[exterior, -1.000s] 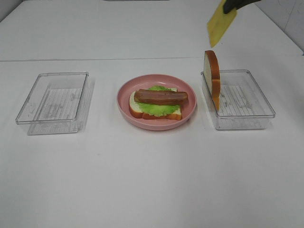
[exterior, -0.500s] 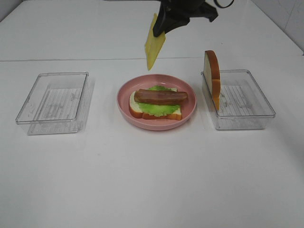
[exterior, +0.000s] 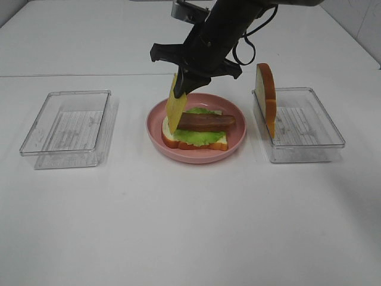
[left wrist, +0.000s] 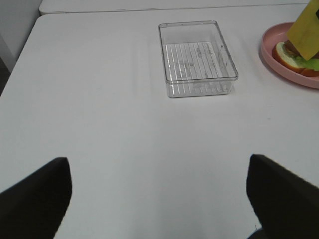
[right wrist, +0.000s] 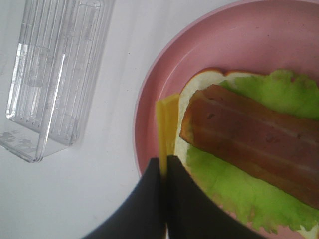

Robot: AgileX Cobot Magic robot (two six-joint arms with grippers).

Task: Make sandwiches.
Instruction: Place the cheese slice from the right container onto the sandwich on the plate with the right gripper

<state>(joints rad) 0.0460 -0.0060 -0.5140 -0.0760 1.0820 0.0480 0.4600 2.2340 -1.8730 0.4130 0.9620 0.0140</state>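
Right gripper clamped on the top edge of the yellow cheese slice; slice hangs edge-down over the near-left part of the pink plate, lower end at the plate-side crust of the bread slice. Contact with bread or plate can't be confirmed from either view. On the plate: bread slice flat, lettuce leaf on it, bacon strips lying across the lettuce. Cheese sits beside the left end of the bacon, not over it. Second bread slice stands on edge against the left wall of the right clear tray, well apart from the plate. Left clear tray sits on the worktop left of the plate. Left gripper wide open, well above bare worktop, well short of that tray.
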